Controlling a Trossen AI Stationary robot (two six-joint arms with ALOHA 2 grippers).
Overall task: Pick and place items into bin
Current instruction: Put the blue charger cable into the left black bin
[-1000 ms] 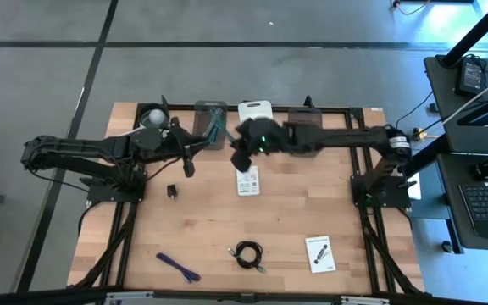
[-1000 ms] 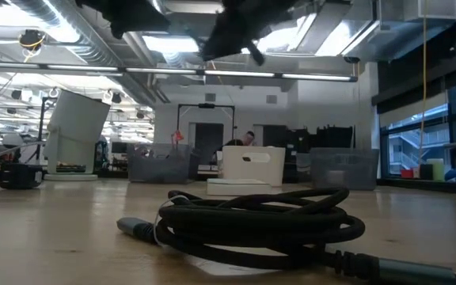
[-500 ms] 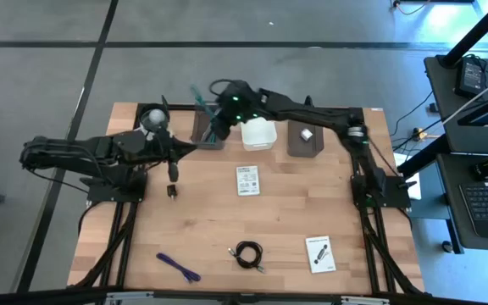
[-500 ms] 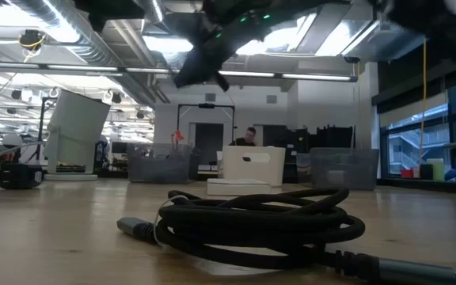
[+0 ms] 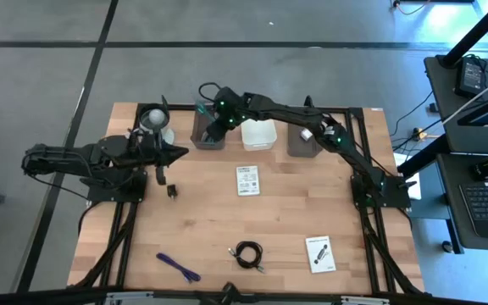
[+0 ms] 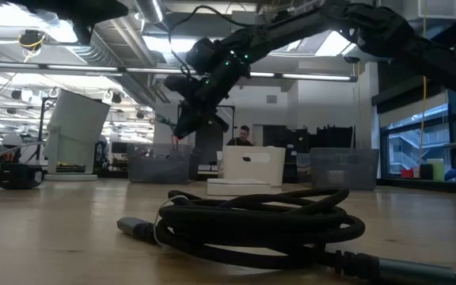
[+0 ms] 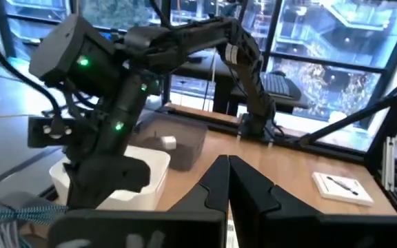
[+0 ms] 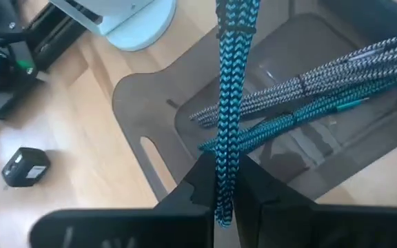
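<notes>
My right gripper [image 8: 222, 176] is shut on a teal braided cord [image 8: 231, 83] above the far-left grey bin [image 5: 209, 135], where several teal and grey braided cords [image 8: 309, 96] lie. My left gripper [image 7: 227, 172] is shut and holds nothing, hovering left of the bins [image 5: 170, 158]. On the table lie a tiny black block [image 5: 171, 191], two white cards [image 5: 246, 179] [image 5: 319, 252], a coiled black cable [image 5: 248, 254] and a bundled purple cord [image 5: 178, 268]. A small whitish piece [image 5: 306, 134] sits in the right-hand grey bin. My right gripper pinches the teal braided cord between its two fingers, near one end [image 8: 223, 186]. The fingers slant down from the table's right toward the far-left bin. The cord runs along the fingers and out past their tips, lifted over the bin's opening.
A white bin [image 5: 258, 134] stands between the two grey bins along the far edge. A white device with a tilted body on a round base stands left of them, close to my left arm. The coiled cable fills the foreground in the low view [image 6: 252, 222].
My right gripper has swung from above the table's middle toward the far edge and left, coming down over the far-left grey bin with the teal cord still in it. My left gripper has drawn back toward the table's left edge.
</notes>
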